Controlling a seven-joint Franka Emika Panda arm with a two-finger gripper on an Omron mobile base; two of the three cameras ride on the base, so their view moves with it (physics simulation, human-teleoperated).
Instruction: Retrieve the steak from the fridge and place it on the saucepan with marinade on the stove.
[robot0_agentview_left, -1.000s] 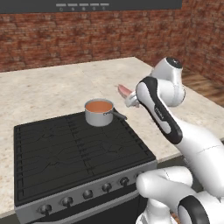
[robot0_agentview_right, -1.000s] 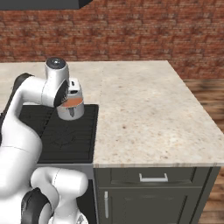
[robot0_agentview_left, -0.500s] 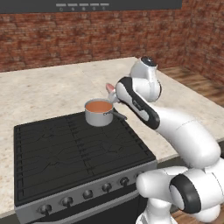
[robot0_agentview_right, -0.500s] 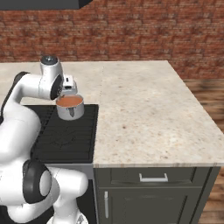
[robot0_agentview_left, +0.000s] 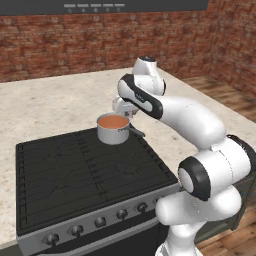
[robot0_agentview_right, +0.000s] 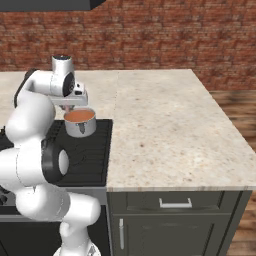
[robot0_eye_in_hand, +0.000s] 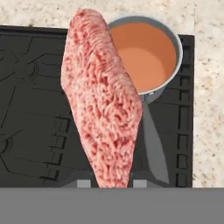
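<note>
Hand view, steak (robot0_eye_in_hand: 103, 100) overlapping saucepan (robot0_eye_in_hand: 168, 83) rim

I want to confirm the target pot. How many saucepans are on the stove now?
1. The saucepan with orange marinade stands at the stove's back right corner, just below the gripper, which holds the steak.

A kitchen: black stove (robot0_agentview_left: 80, 175), stone counter (robot0_agentview_right: 165, 130), brick wall (robot0_agentview_right: 165, 35).

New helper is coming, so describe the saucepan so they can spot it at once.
Find the black stove set into the speckled counter. At its back corner nearest that counter stands the saucepan: a small shiny steel pot with a straight dark handle, full of orange-red marinade.
</note>
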